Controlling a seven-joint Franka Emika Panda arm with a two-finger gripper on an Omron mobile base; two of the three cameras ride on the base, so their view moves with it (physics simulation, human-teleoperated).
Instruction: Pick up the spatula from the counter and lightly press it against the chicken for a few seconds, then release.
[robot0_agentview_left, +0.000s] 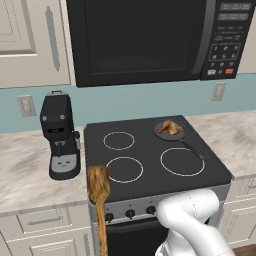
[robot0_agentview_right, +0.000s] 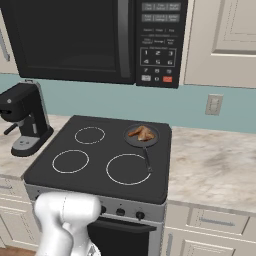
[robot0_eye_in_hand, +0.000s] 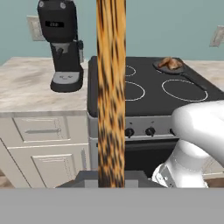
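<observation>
A wooden spatula (robot0_agentview_left: 99, 186) stands upright in front of the stove's left front corner, blade up, its handle running down out of the left base view. In the hand view its striped handle (robot0_eye_in_hand: 111, 96) rises straight up the middle from my gripper (robot0_eye_in_hand: 110, 179), which is shut on its lower end. The browned chicken (robot0_agentview_left: 170, 128) (robot0_agentview_right: 142, 133) (robot0_eye_in_hand: 170, 64) lies in a small dark pan (robot0_agentview_left: 161, 135) on the back right burner, far beyond and to the right of the spatula blade. The pan's handle (robot0_agentview_right: 147, 159) points toward the stove front.
A black stove (robot0_agentview_left: 150, 170) with several ring burners sits between marble counters (robot0_agentview_left: 25, 170). A black coffee machine (robot0_agentview_left: 61, 135) (robot0_agentview_right: 25, 117) stands on the left counter close to the stove. A black microwave (robot0_agentview_left: 150, 40) hangs above. My white arm (robot0_agentview_left: 192, 220) crosses in front of the oven knobs.
</observation>
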